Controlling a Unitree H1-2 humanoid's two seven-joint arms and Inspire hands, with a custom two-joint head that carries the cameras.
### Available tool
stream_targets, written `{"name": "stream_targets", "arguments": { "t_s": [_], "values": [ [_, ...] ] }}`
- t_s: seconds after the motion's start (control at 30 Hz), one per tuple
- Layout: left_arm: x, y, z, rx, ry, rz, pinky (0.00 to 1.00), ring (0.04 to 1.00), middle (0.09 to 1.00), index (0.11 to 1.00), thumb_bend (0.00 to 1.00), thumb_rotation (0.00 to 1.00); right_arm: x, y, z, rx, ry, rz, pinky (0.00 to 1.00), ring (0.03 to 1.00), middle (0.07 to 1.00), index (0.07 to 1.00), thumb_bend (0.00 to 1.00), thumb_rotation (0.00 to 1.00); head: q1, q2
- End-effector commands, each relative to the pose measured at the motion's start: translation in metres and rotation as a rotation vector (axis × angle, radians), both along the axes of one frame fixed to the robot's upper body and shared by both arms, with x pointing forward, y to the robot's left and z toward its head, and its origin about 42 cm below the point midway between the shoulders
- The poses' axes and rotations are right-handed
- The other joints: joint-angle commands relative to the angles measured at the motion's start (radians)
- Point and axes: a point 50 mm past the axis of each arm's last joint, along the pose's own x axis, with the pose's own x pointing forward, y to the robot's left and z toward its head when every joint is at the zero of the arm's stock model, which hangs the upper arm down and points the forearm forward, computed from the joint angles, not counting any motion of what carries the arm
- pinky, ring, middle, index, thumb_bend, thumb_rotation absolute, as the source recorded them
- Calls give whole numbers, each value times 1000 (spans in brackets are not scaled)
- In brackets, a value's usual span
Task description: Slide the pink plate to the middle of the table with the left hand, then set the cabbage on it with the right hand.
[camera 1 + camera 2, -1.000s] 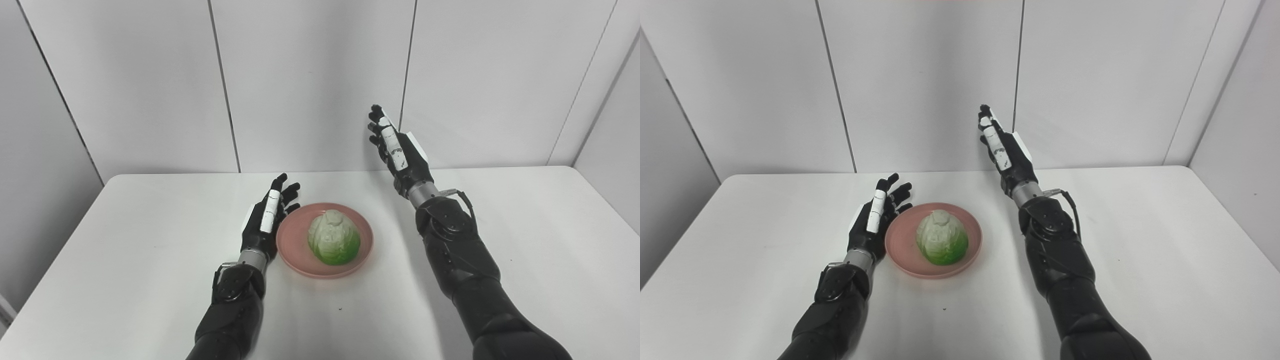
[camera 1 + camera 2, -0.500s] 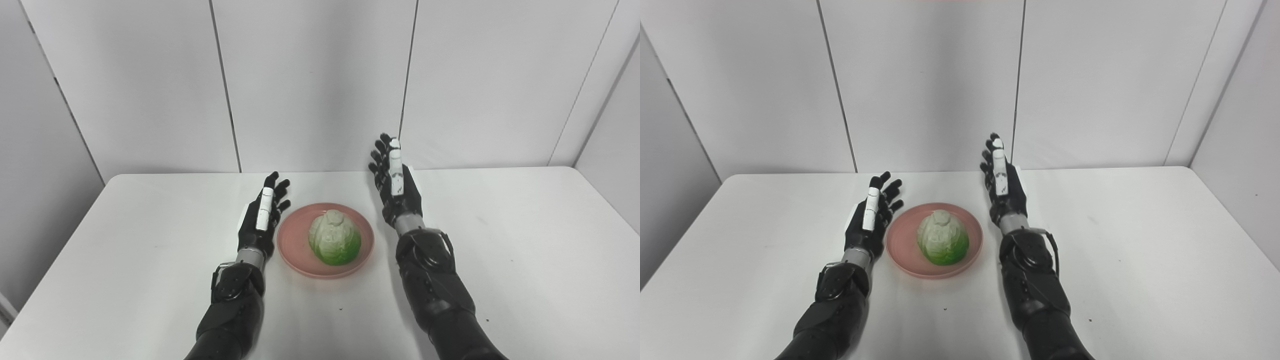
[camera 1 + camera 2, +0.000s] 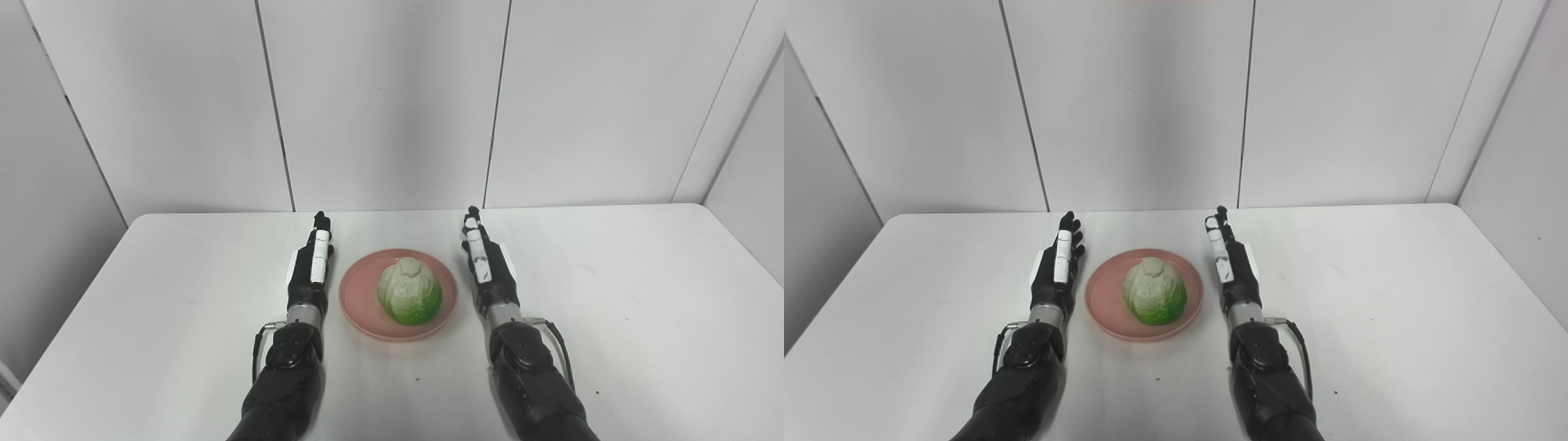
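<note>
Two robot hands flank the pink plate: our left robot hand lies just beside its left rim, our right robot hand just beside its right rim, both flat, fingers stretched away from us, holding nothing. We see the cabbage sitting on the plate, its pale end pointing away from us, green end toward us. On the desk the plate sits about mid-width. We judge both steps done; neither hand is nearer.

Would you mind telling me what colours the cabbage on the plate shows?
The cabbage is pale whitish-green on top, bright green at its near base; clearest in the left eye view.
</note>
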Motion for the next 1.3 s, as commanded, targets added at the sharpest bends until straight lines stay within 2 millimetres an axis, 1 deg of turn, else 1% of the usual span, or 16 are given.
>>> {"name": "stream_targets", "arguments": {
  "t_s": [0.0,0.07,0.13,0.2,0.27,0.37,0.43,0.53,0.7,0.8,0.87,1.07,1.17,1.27],
  "values": [
    [-6,7,-12,-6,31,56,1000,1000,993,1000,971,1000,4,0,16,-27,-97,3,1000,1000,1000,1000,1000,1000,0,-1],
    [-6,8,-12,-22,36,73,1000,1000,994,1000,970,1000,3,-1,13,-12,-84,6,1000,1000,997,998,1000,1000,0,-1],
    [-6,8,-12,-34,37,87,1000,1000,993,1000,985,1000,3,-1,8,60,-54,1,1000,1000,992,997,1000,1000,-2,-1],
    [-6,8,-11,-32,35,106,1000,1000,989,1000,987,1000,1,1,2,189,-19,-12,1000,999,974,985,1000,1000,-2,-1],
    [-6,9,-10,-34,33,128,1000,1000,989,1000,980,1000,-2,3,-6,242,9,-11,1000,1000,978,994,1000,1000,1,2],
    [-8,9,-10,-25,27,145,1000,1000,998,1000,971,1000,-6,3,-17,230,45,-21,1000,1000,980,1000,1000,1000,6,2],
    [-10,8,-12,-8,21,150,979,1000,988,1000,944,1000,-8,3,-21,218,56,-26,1000,999,979,1000,1000,1000,6,1],
    [-15,7,-17,15,22,145,941,1000,984,999,955,988,-9,3,-22,237,59,-27,1000,1000,990,1000,1000,1000,7,2],
    [-20,4,-21,26,20,132,950,1000,995,1000,930,961,-9,7,-20,322,57,-32,1000,1000,1000,1000,1000,1000,3,5],
    [-19,7,-19,51,16,129,937,1000,990,1000,927,959,-10,10,-21,331,64,-45,1000,1000,1000,1000,1000,1000,-2,7],
    [-17,8,-18,59,13,129,922,1000,987,1000,920,951,-11,11,-23,308,70,-53,1000,1000,1000,1000,1000,1000,-4,7],
    [-14,12,-14,94,1,126,926,999,976,1000,893,932,-15,14,-28,217,79,-62,1000,1000,1000,1000,1000,1000,-11,8],
    [-13,12,-12,125,-6,128,895,976,961,996,924,926,-17,15,-31,218,89,-66,1000,1000,1000,1000,1000,1000,-13,10],
    [-12,12,-12,143,-9,123,882,972,958,993,930,924,-18,15,-33,240,96,-65,1000,1000,1000,1000,1000,1000,-13,10]
  ]
}}
